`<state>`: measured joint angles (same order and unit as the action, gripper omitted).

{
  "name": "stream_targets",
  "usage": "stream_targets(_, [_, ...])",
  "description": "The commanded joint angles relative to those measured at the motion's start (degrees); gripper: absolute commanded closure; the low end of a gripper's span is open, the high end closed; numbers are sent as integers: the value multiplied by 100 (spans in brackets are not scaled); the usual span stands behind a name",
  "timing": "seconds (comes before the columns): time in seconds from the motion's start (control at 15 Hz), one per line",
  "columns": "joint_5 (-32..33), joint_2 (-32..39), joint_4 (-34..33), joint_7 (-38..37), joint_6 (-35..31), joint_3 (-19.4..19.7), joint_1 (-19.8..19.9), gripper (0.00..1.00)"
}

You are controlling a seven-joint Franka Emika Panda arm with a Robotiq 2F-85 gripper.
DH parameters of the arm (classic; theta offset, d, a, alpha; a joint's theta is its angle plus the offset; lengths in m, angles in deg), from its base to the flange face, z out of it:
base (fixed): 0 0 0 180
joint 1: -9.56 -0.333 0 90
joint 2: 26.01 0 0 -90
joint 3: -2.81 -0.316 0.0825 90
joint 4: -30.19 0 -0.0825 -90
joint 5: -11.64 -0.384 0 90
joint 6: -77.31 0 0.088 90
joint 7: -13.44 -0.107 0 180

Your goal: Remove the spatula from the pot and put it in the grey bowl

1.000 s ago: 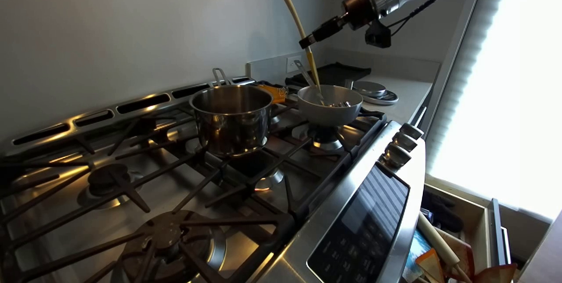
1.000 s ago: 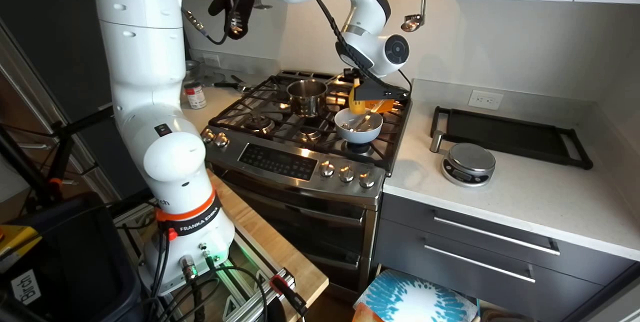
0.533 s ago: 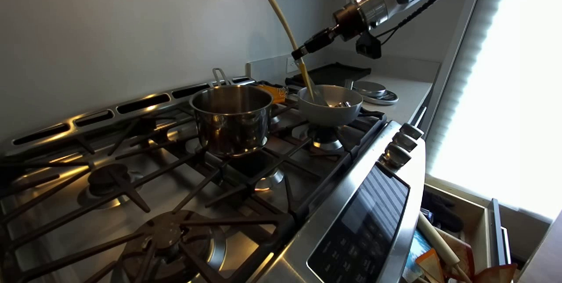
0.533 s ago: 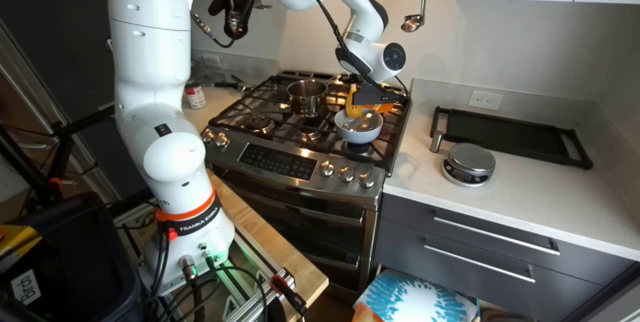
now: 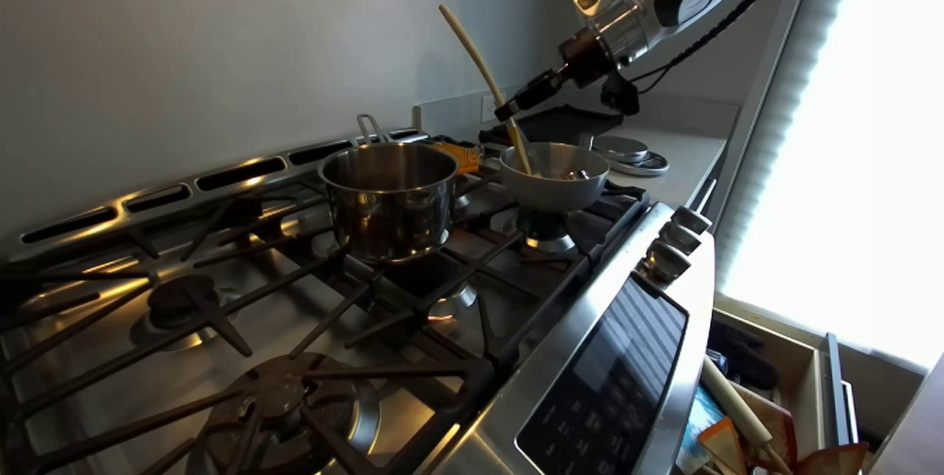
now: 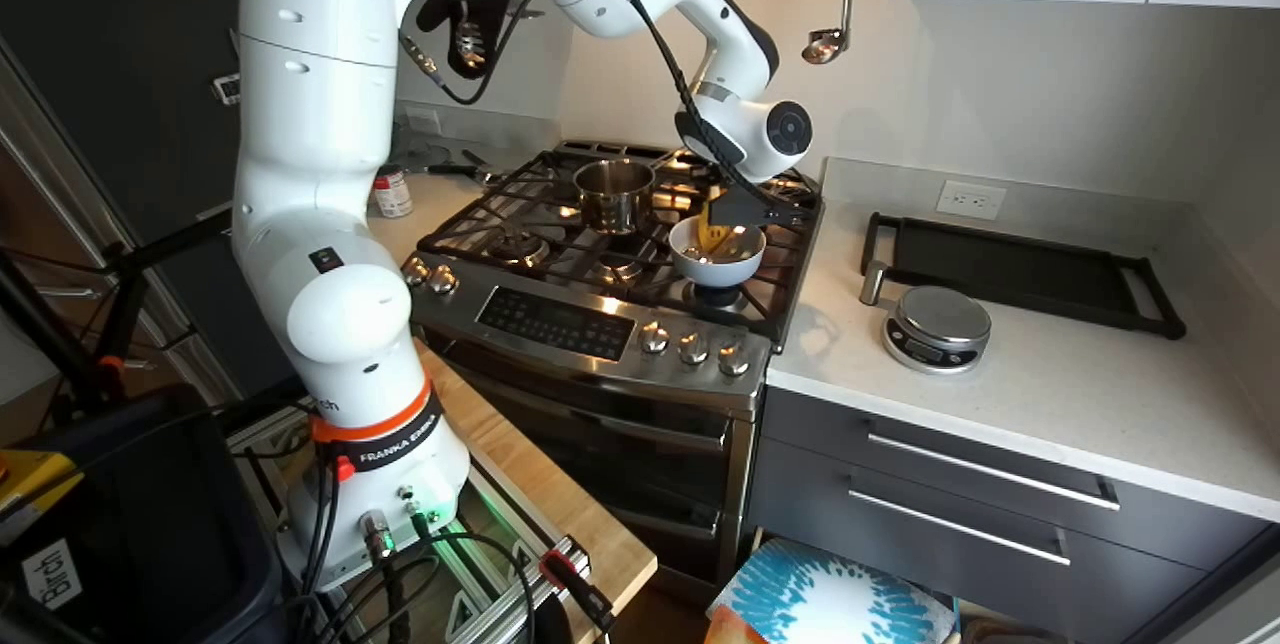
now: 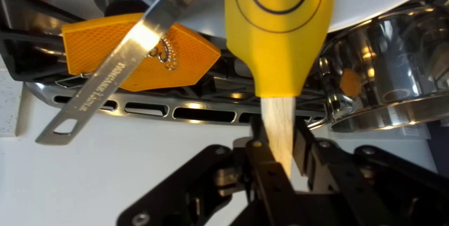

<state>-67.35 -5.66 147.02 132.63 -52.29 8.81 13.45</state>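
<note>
The spatula has a long pale wooden handle [image 5: 472, 51] and a yellow head with a smiley face [image 7: 279, 40]. My gripper [image 5: 505, 112] is shut on the handle just above the yellow head; the wrist view shows the jaws [image 7: 279, 131] on both sides of the wood. The spatula is tilted, head down, with its end inside the rim of the grey bowl [image 5: 553, 193]. I cannot tell whether it touches the bottom. The bowl [image 6: 718, 271] stands on a burner grate. The steel pot [image 5: 391, 220] stands beside it, also in the other views [image 6: 612, 199] [image 7: 389, 54].
A metal ladle [image 7: 105, 78] leans in the bowl, its handle sticking out. An orange pot holder [image 7: 140, 61] lies behind the bowl. The wall is close behind the stove. A scale [image 6: 938, 329] and a black tray [image 6: 1020, 269] are on the counter.
My gripper has moved down with the spatula. The yellow head has gone lower into the bowl. The pot and bowl have stayed in place.
</note>
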Motion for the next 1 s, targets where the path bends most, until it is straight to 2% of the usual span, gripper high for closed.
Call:
stream_targets(0.0, [84,5,62,-435,-586,-42,-69,94])
stream_targets(0.33, [399,62,59,-1108,-992,-110,-134,94])
stream_targets(0.93, [1544,69,63,-2475,-1370,-221,-148,94])
